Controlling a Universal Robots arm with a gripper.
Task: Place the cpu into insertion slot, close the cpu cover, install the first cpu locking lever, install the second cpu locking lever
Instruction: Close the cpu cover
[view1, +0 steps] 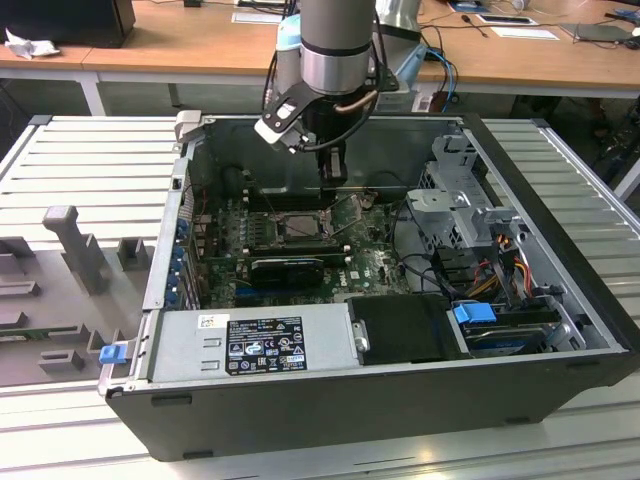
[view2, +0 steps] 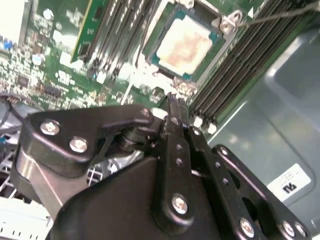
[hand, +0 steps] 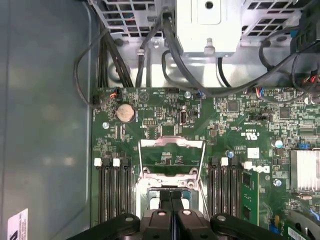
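The cpu (view2: 186, 44), a pale silver square, lies seated in the insertion slot (view2: 156, 61) on the green board in the second wrist view. In the first wrist view the cpu cover (hand: 172, 143), a thin silver frame, is swung open and stands back from the slot. My gripper (hand: 171, 199) is shut with nothing between its fingers. Its tips hang just above the slot's edge on the side of the cover's hinge (view2: 172, 97). In the exterior view the gripper (view1: 335, 178) reaches down into the case over the slot (view1: 298, 226). A thin metal lever rod (view2: 270, 17) runs off one corner of the slot.
Black memory slots (hand: 112, 190) flank the socket on both sides. A drive cage (view1: 460, 205) with cables, a power supply (view1: 255, 340) and a black box (view1: 405, 328) stand inside the case. The case walls (view1: 180, 200) hem in the arm. A finned heat sink (hand: 305, 170) sits nearby.
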